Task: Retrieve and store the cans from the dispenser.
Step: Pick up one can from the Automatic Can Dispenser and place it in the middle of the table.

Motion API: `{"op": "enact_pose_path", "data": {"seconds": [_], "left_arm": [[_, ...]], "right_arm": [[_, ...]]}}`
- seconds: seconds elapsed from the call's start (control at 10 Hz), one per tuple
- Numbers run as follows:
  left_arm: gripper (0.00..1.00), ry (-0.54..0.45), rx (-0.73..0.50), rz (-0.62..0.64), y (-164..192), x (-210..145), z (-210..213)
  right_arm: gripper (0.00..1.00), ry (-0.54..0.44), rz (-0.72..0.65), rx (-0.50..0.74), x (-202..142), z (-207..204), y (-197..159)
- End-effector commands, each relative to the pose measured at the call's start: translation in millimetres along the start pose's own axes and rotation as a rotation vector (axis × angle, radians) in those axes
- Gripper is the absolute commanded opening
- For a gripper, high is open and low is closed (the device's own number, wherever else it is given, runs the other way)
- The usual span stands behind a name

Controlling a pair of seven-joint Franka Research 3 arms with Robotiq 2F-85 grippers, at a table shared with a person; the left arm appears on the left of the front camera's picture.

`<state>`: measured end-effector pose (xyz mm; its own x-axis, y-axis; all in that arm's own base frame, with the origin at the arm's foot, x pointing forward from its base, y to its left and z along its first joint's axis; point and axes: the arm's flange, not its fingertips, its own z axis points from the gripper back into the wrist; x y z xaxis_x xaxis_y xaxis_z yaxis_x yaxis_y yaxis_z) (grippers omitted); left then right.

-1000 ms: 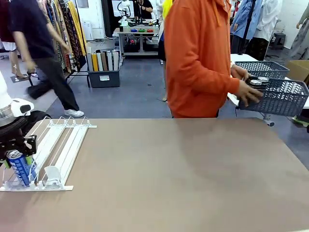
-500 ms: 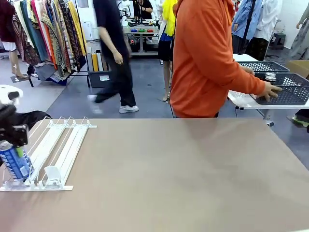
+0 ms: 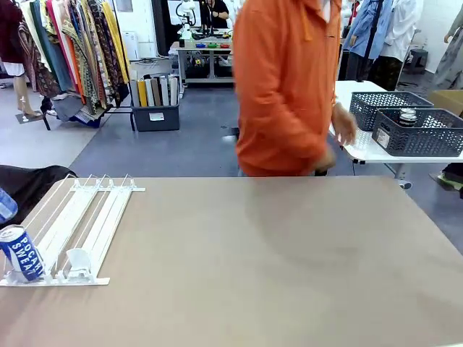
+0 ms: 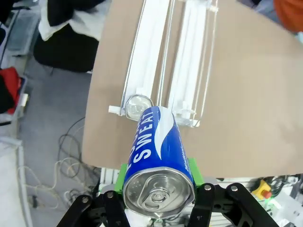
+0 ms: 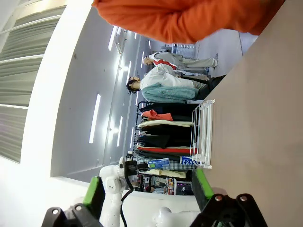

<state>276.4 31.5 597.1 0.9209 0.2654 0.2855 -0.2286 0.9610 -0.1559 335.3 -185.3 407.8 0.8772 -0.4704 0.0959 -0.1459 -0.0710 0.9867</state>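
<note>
Our left gripper is closed on a blue-and-white Pocari Sweat aluminium can, green pads pressed to both its sides, silver top facing the wrist camera; we hold it in the air over the table's edge, just off the dispenser's front end. Below it that view looks down on the flat white rail dispenser lying on the brown table, with a second can of the same kind at its front end, silver top up; the front view gives us that can's label, upright behind the clear lip in the left-hand lane. Our right gripper hangs with jaws wide apart and nothing between them; across the table the front view adds a person in an orange top and dark grey mesh baskets on a white side table.
</note>
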Motion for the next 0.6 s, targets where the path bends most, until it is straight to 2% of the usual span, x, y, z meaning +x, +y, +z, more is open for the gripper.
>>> {"op": "enact_pose_path", "data": {"seconds": [0.0,0.1,0.2,0.5], "left_arm": [[0.0,-0.028,-0.164,0.1,26,10,-5],[0.0,0.01,-0.192,0.149,38,15,-11],[0.0,-0.019,-0.068,0.054,16,2,6],[0.0,-0.019,-0.068,0.054,16,2,6]], "right_arm": [[1.0,0.017,0.012,-0.003,0,1,3],[1.0,0.017,0.012,-0.003,0,1,3],[1.0,0.017,0.012,-0.003,0,1,3],[1.0,0.017,0.012,-0.003,0,1,3]]}}
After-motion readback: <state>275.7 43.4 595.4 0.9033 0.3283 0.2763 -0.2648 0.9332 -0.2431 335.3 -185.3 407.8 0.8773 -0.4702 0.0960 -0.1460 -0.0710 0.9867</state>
